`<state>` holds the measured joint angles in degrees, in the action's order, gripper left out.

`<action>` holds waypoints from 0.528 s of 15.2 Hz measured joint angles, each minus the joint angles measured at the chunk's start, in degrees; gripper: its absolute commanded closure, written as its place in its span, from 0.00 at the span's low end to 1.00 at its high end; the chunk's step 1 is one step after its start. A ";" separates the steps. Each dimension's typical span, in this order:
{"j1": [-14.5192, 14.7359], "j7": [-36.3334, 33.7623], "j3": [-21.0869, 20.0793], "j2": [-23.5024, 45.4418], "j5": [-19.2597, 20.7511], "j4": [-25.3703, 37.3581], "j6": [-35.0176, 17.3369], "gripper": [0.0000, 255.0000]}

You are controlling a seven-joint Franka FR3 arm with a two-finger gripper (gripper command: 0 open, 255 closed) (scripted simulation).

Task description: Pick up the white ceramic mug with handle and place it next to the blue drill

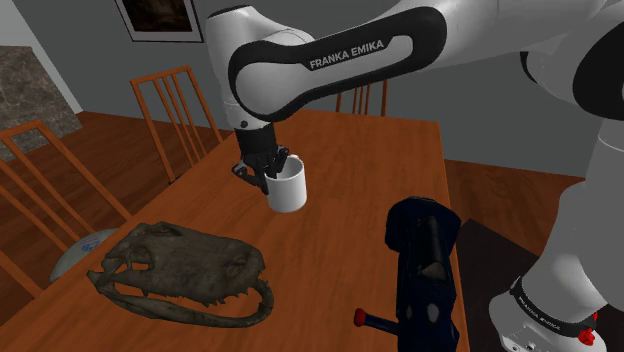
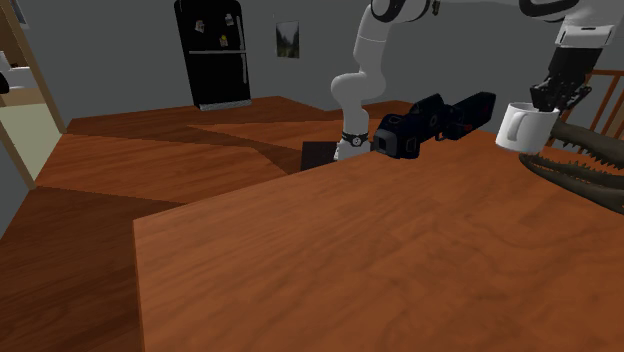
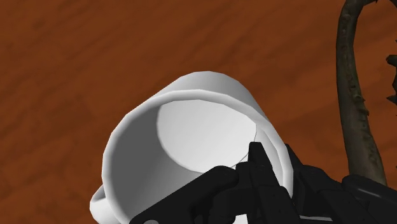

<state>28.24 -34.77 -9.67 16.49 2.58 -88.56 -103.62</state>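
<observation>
While the white mug (image 1: 288,188) was clamped at its rim by the fingers of the gripper (image 1: 270,176) over the table (image 1: 340,250), the blue drill (image 1: 425,265) was seen lying apart toward the shoulder view's lower right.

The white, dark-jointed Franka arm (image 1: 330,60) stretched forward and bent down at the wrist; its all-black two-finger gripper (image 1: 271,170) pointed downward, fingers (image 3: 257,167) closed on the rim of a plain white handled mug (image 1: 290,190).
</observation>
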 measured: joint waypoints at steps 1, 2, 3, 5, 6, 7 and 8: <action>0.00 -0.02 0.01 0.11 0.03 -0.63 -0.73 1.00; -0.10 0.11 0.06 0.13 0.02 -1.28 -1.40 1.00; -0.09 0.06 0.07 0.23 0.05 -2.09 -2.31 1.00; -0.11 0.03 0.09 0.44 0.10 -3.40 -3.84 1.00; -0.08 -0.06 0.08 0.49 0.12 -4.16 -4.63 1.00; -0.10 -0.04 0.10 0.61 0.14 -4.70 -5.30 1.00; -0.02 -0.19 0.08 0.85 0.20 -5.07 -5.92 1.00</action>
<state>28.22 -34.96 -9.59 17.35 2.78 -93.63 -109.53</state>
